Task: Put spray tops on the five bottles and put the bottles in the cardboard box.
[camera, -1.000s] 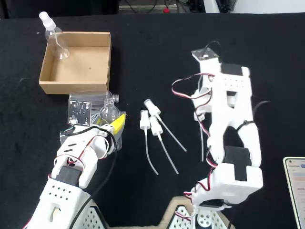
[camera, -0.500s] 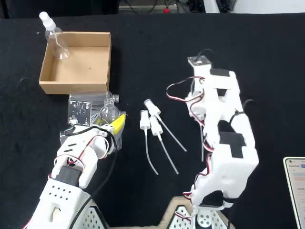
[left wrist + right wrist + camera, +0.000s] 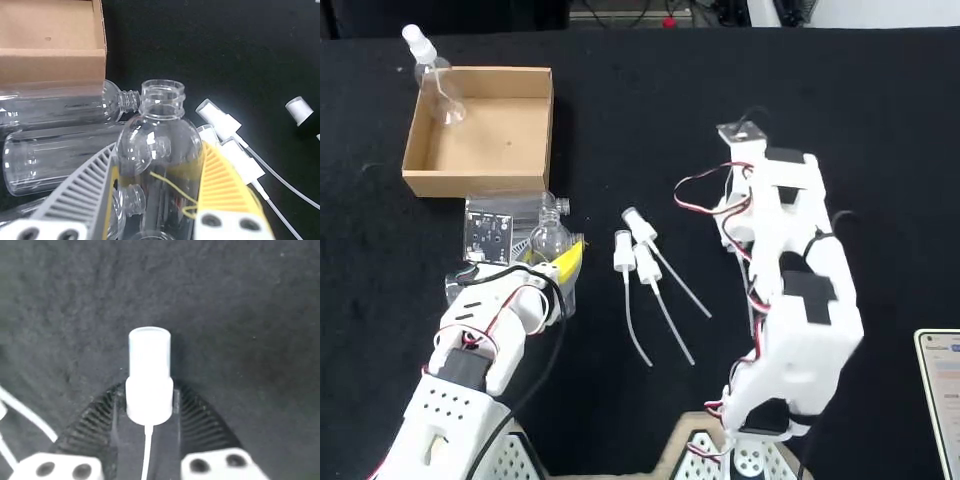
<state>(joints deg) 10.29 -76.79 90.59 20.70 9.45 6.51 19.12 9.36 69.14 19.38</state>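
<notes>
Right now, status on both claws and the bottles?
Left claw shut on uncapped bottle. Right claw shut on spray top. Three loose spray tops lie between the arms. Capped bottle at cardboard box corner.

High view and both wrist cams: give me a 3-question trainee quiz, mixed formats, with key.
1. True or false: the bottle in the left gripper is already capped.
2. What is the right gripper shut on? A) a bottle B) a spray top C) nothing
3. How many loose spray tops lie on the table?
Key: 1 false; 2 B; 3 three.
</notes>
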